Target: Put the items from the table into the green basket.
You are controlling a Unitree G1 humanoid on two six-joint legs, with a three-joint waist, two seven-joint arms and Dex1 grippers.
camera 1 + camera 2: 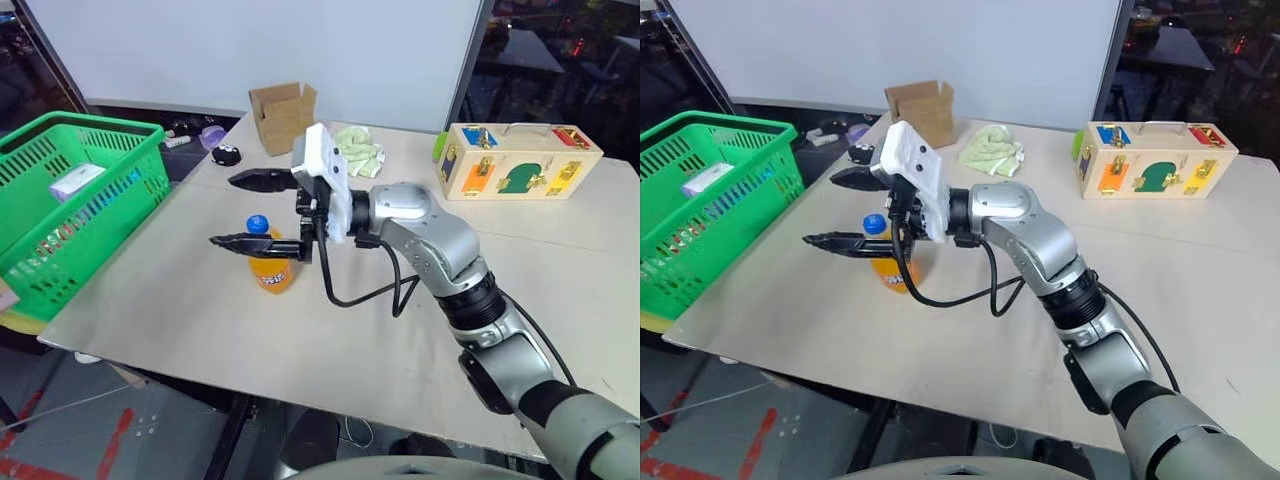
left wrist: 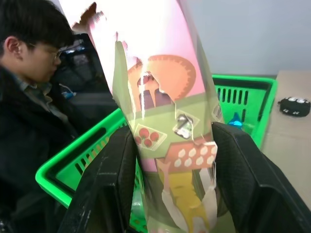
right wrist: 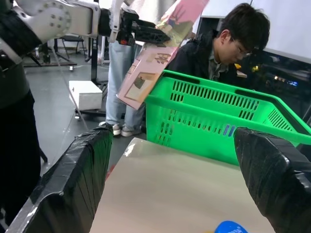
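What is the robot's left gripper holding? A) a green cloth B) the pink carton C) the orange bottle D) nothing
B: the left gripper is shut on the pink carton, above the green basket; the orange bottle stands on the table.

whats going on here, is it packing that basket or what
Yes, it is mid-way through loading the green basket. The left gripper is shut on the pink carton and holds it above the basket's rim, not yet inside. The right gripper is open, reaching across the table with its fingers above the orange-drink bottle, which stands upright on the tabletop. A person stands just behind the basket.
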